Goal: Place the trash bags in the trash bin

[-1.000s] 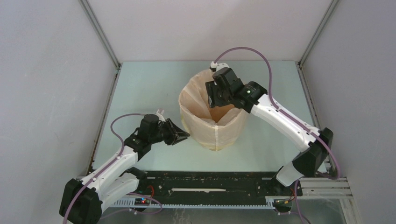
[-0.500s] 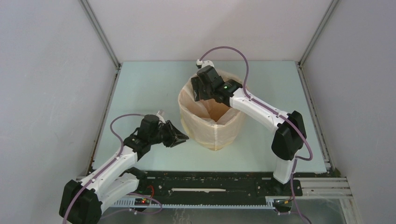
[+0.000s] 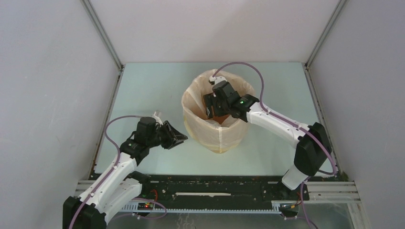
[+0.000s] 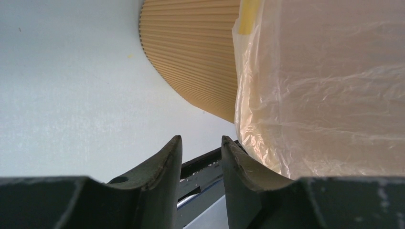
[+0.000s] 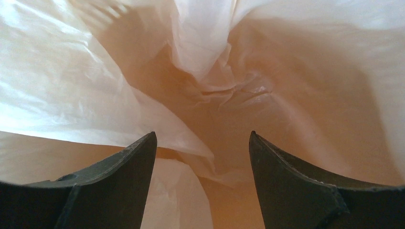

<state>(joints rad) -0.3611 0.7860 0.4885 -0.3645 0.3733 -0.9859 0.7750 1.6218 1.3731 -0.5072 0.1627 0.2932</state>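
Note:
The orange-yellow trash bin (image 3: 220,149) stands upright mid-table. The cream-white trash bag (image 3: 196,119) lines it and folds over its rim down the outside. My right gripper (image 3: 211,109) is inside the bin's mouth, open and empty. In the right wrist view the gripper (image 5: 203,134) points at crumpled bag plastic (image 5: 210,71) at the bottom. My left gripper (image 3: 178,139) hovers left of the bin, apart from it, open by a narrow gap and empty. The left wrist view shows the gripper (image 4: 200,138), the bin's slotted body (image 4: 191,57), the bag (image 4: 329,90) and its yellow band (image 4: 249,16).
A black rail (image 3: 215,191) runs along the table's near edge, by the arm bases. Grey walls with aluminium posts (image 3: 102,33) close in the left, right and back sides. The right arm's cable (image 3: 243,64) loops above the bin's far rim.
My right gripper moved from the bin's far rim across and down into its mouth. My left gripper drew back a little to the left, away from the bin.

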